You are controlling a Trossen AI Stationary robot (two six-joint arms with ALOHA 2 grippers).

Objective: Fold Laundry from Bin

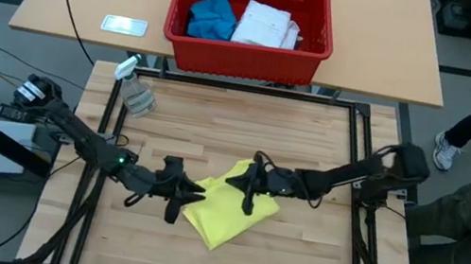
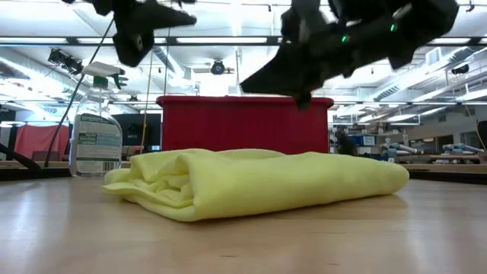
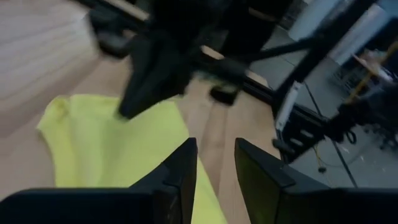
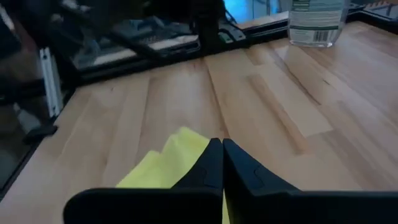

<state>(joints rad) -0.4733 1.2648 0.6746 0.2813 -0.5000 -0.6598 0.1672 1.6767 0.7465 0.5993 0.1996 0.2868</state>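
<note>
Wooden table [image 1: 312,135] is seen with the folded yellow T-shirt [image 1: 227,209] lying at its middle. Above the shirt, the left gripper [image 1: 189,199] is held partly open, empty, and the right gripper [image 1: 250,189] is fully closed, empty. Behind, the bin [image 1: 247,50] contains a blue piece [image 1: 211,16] and a white shirt [image 1: 266,25].

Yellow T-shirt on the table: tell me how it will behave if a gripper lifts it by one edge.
The yellow T-shirt will probably droop and unfold: it lies in soft, rounded folds. It looks light, thin cloth. Pushed along the wooden table, it would likely bunch rather than slide whole.
</note>
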